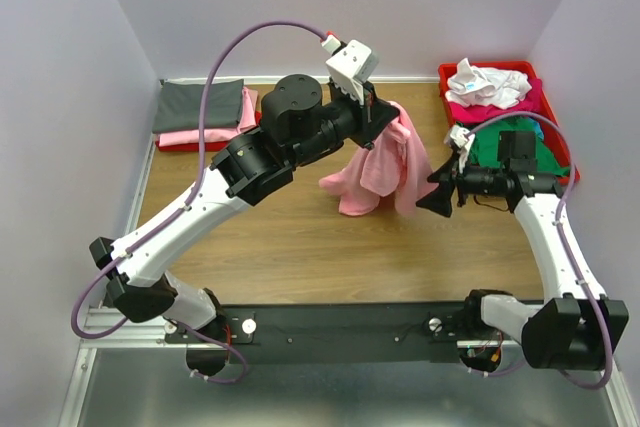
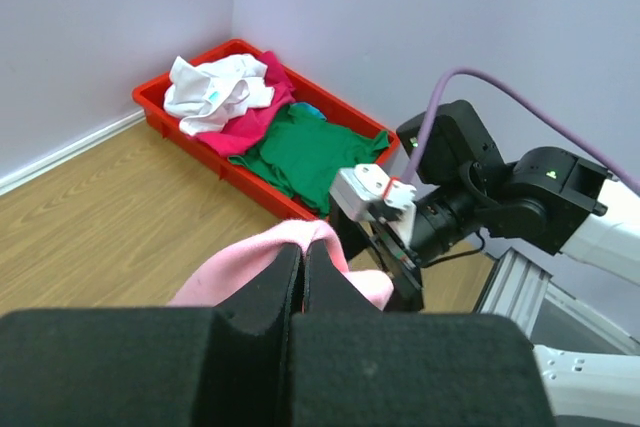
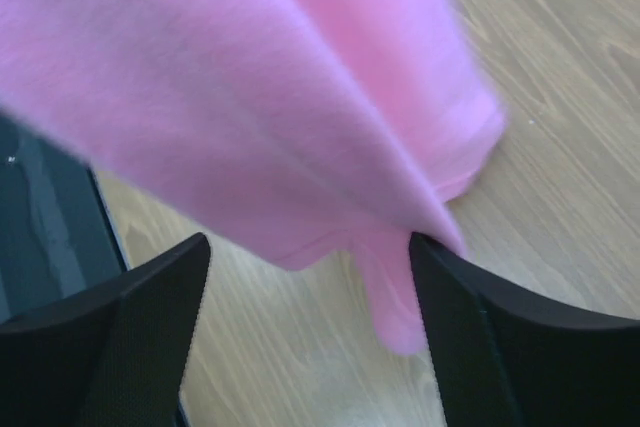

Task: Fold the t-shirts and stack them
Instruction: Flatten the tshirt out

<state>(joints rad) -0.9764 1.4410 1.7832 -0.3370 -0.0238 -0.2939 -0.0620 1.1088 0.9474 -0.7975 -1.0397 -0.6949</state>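
**Q:** Tee count?
**A:** Six that I can see. There's one pink tee [image 1: 380,172], hung from my left gripper [image 2: 303,257] over the middle of the table [image 1: 300,247]. Three lie loose in the tray [image 1: 447,72] at the far right: the white tee [image 1: 487,82] on top, the magenta tee [image 1: 490,110] under it, and the green tee [image 1: 483,144] nearest me. Two are folded at the far left, the grey tee [image 1: 198,105] on the folded pink tee [image 1: 215,135], with a red edge showing under them.

**Q:** Grippers?
**A:** Two. The left one's fingers are pressed together on a bunched fold at the top of the pink tee. My right gripper [image 3: 308,247] has its fingers [image 3: 130,327] spread wide and nothing is pinched. The pink hem hangs at the gap, and a narrow tab of it is just beside one finger. It's too blurred to say whether they touch.

**Q:** Materials and shapes?
**A:** The pink tee is a soft, matte knit. It drapes in long vertical folds, narrow at the grip and wider below. I can't tell if its low corner touches the table. The tray is red plastic, a shallow rectangle with a raised rim. The white tee is crumpled and the green tee lies flatter. The grey tee is a neat flat rectangle. The table is wood-grain, pale brown. My finger pads are black with a fine texture.

**Q:** Where are the arms?
**A:** The left reaches in from the left to mid table. The right sits low, just right of the hanging tee.
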